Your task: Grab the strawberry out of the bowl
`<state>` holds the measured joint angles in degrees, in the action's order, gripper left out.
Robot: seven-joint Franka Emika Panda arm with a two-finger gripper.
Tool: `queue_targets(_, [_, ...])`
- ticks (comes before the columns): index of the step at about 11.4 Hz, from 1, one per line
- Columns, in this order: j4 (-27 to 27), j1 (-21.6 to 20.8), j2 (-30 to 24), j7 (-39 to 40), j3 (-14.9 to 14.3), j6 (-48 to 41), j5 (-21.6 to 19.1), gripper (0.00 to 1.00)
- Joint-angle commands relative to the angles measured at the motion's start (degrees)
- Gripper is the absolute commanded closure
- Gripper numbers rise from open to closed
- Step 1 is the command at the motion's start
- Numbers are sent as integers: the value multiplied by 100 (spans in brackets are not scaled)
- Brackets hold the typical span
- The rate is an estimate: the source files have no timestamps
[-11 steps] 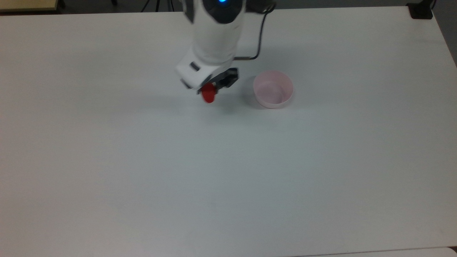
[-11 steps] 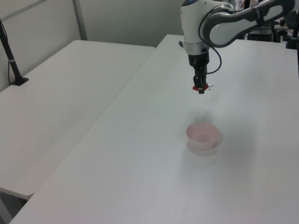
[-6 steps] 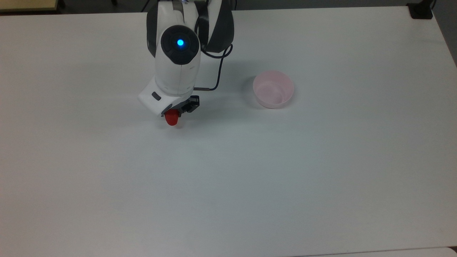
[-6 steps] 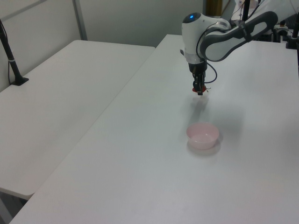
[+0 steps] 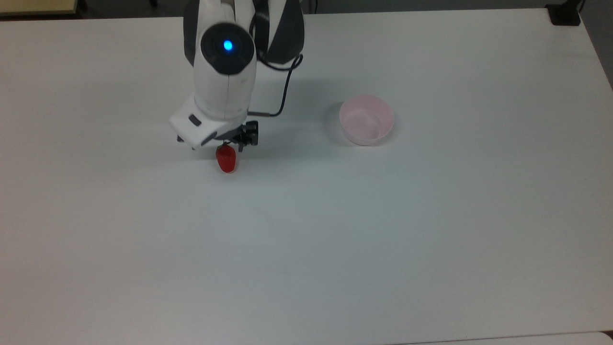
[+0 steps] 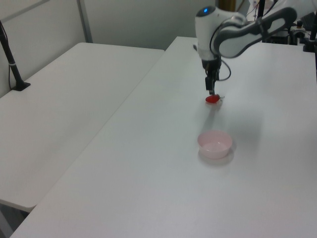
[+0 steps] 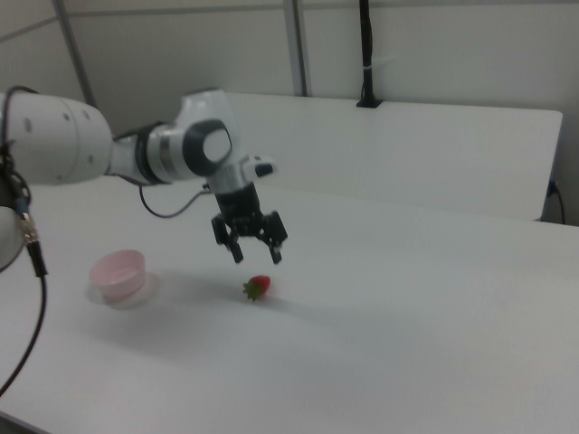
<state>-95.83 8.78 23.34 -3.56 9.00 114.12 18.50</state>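
Note:
The red strawberry [image 5: 226, 159] lies on the white table [image 5: 306, 239], well to the top view's left of the pale pink bowl [image 5: 366, 119]. In the right view the strawberry [image 7: 257, 287] rests on its side with green leaves showing, to the right view's right of the bowl [image 7: 118, 274]. My gripper [image 7: 256, 257] hangs just above it, open, fingers spread and holding nothing. The left view shows the gripper [image 6: 211, 91] directly over the strawberry [image 6: 213, 99], with the bowl [image 6: 215, 144] nearer the camera. The bowl holds nothing.
A second white table [image 6: 64, 114] stands at the left view's left, with a black post [image 6: 12, 64] on it. A black cable [image 5: 282, 96] loops from the arm's wrist. Bare tabletop surrounds the strawberry.
The gripper carried the strawberry toward the top view's left, away from the bowl, lowered it, then opened and rose slightly. The strawberry now lies free on the table.

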Motion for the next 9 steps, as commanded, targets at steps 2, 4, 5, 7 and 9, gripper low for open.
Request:
queue_targets(2, [-129, -17, -1522, -13, 32, -1021, -1046, 0])
queue_targets(4, [-129, -43, -2051, -13, -135, -1478, -1681, 0])
queue_targets(5, [-120, -165, -2183, -13, -284, -1585, -1700, 0])
queue_targets(7, [-59, -987, -2264, -22, -1010, -1665, -1701, 0])
queue_targets(9, [-50, -1562, -2273, -13, -1567, -1822, -1692, 0])
